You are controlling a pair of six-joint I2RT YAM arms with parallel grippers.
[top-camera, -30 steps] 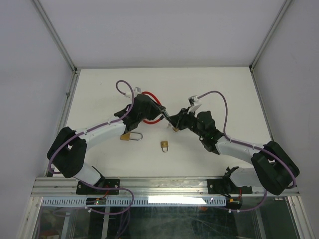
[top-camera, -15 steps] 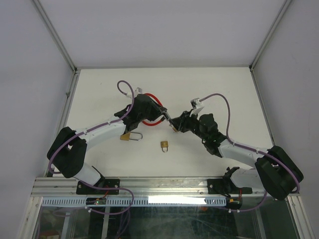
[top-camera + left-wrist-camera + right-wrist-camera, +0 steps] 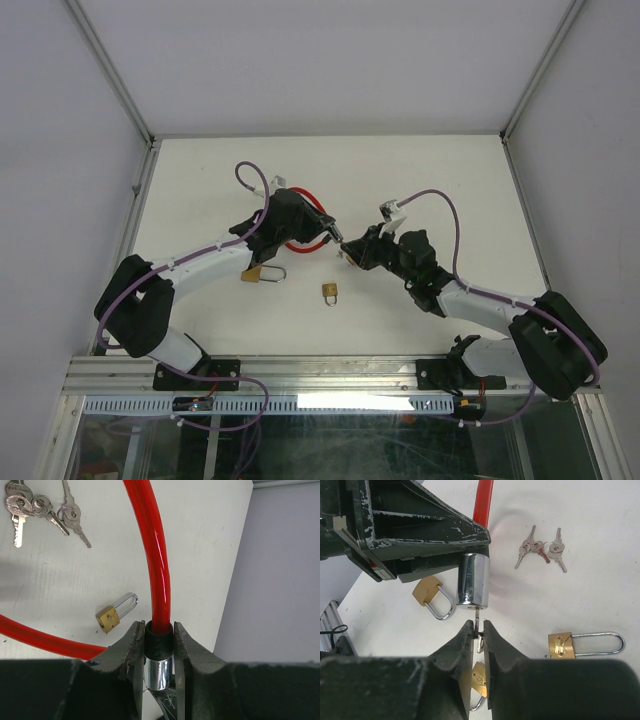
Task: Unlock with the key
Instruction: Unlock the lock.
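Left fingers are clamped tight on the chrome lock barrel at the end of the red cable, holding it above the desk. Right fingers are squeezed almost together, pinching the key. Its blade meets the barrel's end face, right at the keyhole; how deep it sits, can't tell. Down on the desk lie three brass padlocks, one partly hidden under the right fingers. A bunch of keys lies well apart.
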